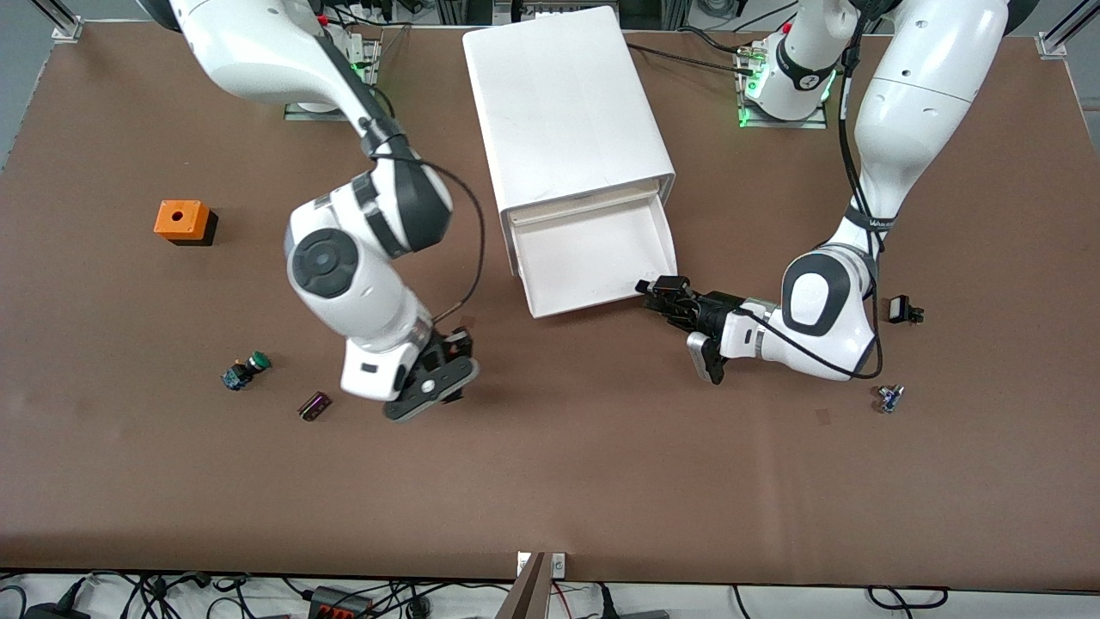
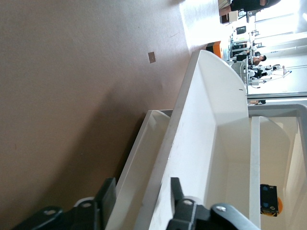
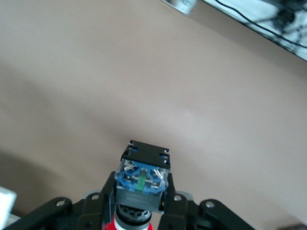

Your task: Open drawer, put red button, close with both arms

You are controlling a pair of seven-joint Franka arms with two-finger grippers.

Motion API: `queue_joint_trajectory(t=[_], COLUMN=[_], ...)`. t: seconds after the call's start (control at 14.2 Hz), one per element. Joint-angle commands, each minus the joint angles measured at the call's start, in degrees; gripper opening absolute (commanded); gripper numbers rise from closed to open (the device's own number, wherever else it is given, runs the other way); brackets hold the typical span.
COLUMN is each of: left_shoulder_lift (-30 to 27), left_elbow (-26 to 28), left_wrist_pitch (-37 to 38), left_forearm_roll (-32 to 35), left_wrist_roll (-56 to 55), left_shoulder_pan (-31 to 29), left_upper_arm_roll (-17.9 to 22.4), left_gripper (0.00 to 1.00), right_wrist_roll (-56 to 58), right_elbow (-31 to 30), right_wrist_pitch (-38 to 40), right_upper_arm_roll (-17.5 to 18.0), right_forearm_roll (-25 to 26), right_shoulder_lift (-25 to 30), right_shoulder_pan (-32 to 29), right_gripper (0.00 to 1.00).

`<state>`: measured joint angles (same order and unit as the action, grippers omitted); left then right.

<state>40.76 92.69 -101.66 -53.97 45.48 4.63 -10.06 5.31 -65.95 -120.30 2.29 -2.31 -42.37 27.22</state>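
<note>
Right end effector [image 1: 447, 365] hangs over the bench [image 1: 601, 481], its fingers clamped on the red button [image 3: 139, 191]. Left end effector [image 1: 657, 292] sits at the corner of the drawer [image 1: 593, 258], which stands pulled out of the cabinet [image 1: 563, 103], fingers apart astride its front wall.

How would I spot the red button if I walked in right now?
Find the big white cabinet mid-table, then the arm at its right-arm end. The red button sits clamped in the right claw over bare table; the green button lies loose on the table.
</note>
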Motion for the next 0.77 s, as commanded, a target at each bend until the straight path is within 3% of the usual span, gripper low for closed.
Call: queue_joint_trajectory(t=[0.0, 0.28, 0.7], left_shoulder_lift=[-2.51, -9.72, -11.76], left_elbow=[-1.64, -1.90, -13.23], left_wrist_pitch=[4.18, 7.09, 11.83], left_forearm_roll=[5.15, 18.24, 45.84], left_wrist_roll=[-8.17, -26.72, -41.34], left_shoulder_pan=[0.11, 0.03, 0.73], left_upper_arm_roll=[1.09, 1.00, 0.13], left_gripper=[1.00, 1.00, 1.00], right_wrist_roll=[-3.71, -13.46, -23.15], right_elbow=[3.01, 3.02, 3.02], right_wrist_pitch=[0.59, 1.47, 6.55], right_upper_arm_roll=[-0.18, -0.27, -0.09], right_forearm_roll=[-0.59, -0.42, -0.51], right_shoulder_lift=[-0.43, -0.43, -1.40], right_shoulder_pan=[4.67, 10.74, 16.64], right_gripper=[0.00, 0.00, 0.00])
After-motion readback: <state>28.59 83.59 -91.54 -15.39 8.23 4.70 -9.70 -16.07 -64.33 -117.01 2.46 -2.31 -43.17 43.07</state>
